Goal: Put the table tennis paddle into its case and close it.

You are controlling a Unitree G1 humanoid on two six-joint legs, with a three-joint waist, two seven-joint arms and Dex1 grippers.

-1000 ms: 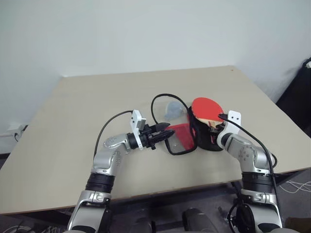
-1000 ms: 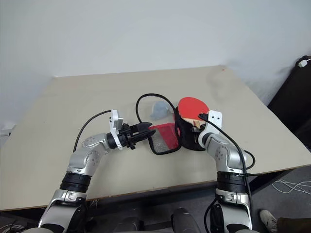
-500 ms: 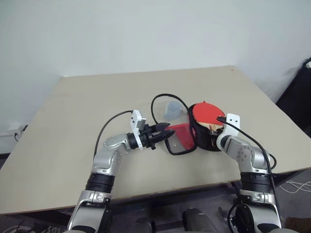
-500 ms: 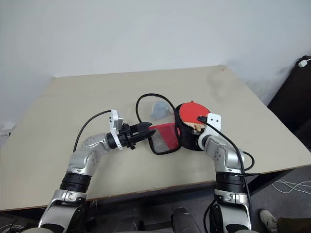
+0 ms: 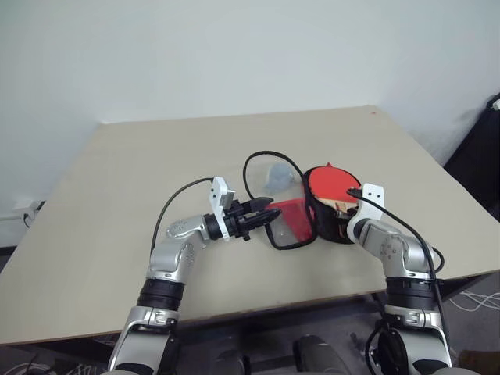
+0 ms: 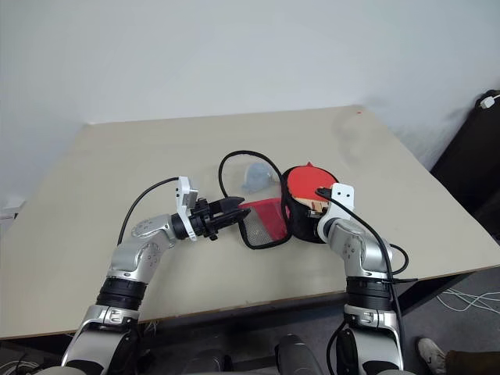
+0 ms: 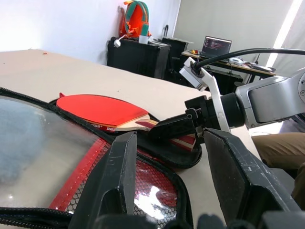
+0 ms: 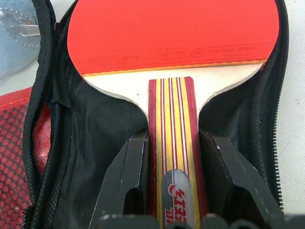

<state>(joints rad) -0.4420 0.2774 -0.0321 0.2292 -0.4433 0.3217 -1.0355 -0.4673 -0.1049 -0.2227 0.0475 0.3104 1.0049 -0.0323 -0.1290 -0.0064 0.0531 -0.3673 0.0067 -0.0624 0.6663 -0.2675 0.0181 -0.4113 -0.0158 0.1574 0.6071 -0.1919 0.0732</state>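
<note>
The table tennis paddle (image 8: 171,33), red face up, lies tilted over the open black half of the case (image 8: 100,138) near the table's middle right. My right gripper (image 8: 173,136) is shut on its striped wooden handle (image 8: 172,109), one finger on each side. The case's flap (image 5: 291,223), red mesh with a clear window, spreads to the left of the paddle. My left gripper (image 5: 269,213) points level at the flap and is part open, with the mesh running between its fingers (image 7: 119,181).
A whitish-blue fluffy ball (image 5: 277,174) lies behind the flap's clear window. The beige table (image 5: 117,195) has free room to the left and at the back. Its front edge runs just before my arms. Dark furniture (image 5: 480,164) stands past the right edge.
The paddle's head has dipped a little lower toward the case with my right wrist. The left arm and the flap have not moved.
</note>
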